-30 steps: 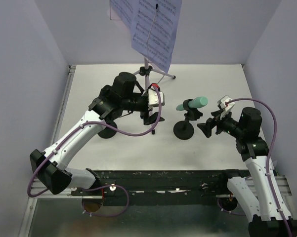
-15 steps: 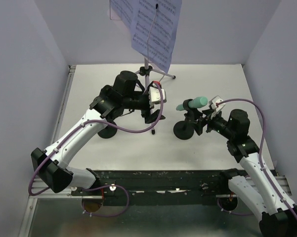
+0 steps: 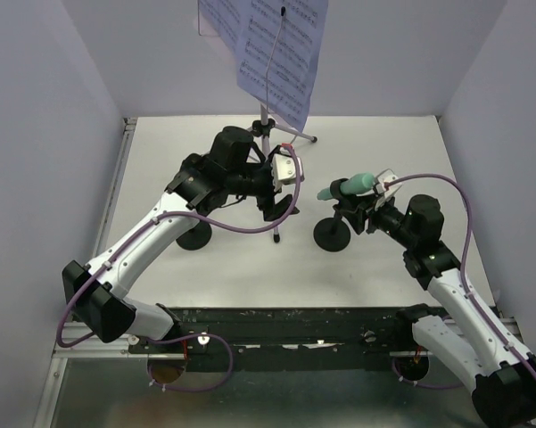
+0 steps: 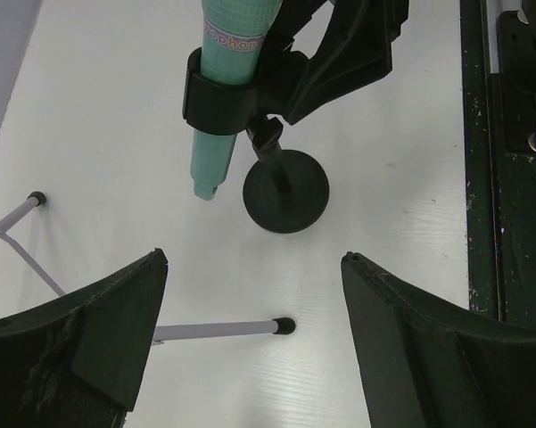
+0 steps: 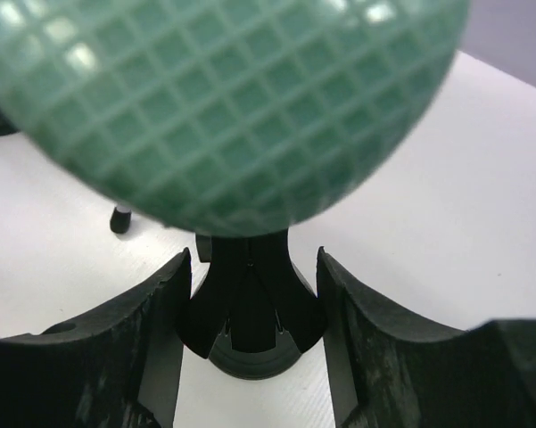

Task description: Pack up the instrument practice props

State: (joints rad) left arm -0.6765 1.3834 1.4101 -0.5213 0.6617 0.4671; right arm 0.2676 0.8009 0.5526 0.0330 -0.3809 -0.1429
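Teal microphone (image 5: pixel 223 107) just above right fingers (image 5: pixel 116 357)

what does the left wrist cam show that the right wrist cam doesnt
Only the left wrist: the open left gripper, the silver tripod legs, the handle of the teal microphone and a dark rail at the table edge.
Only the right wrist: the microphone's gridded head, close up and filling the top of the view.
Both: the microphone in its black clip holder, the right gripper with a finger on either side of that holder, and the white table.
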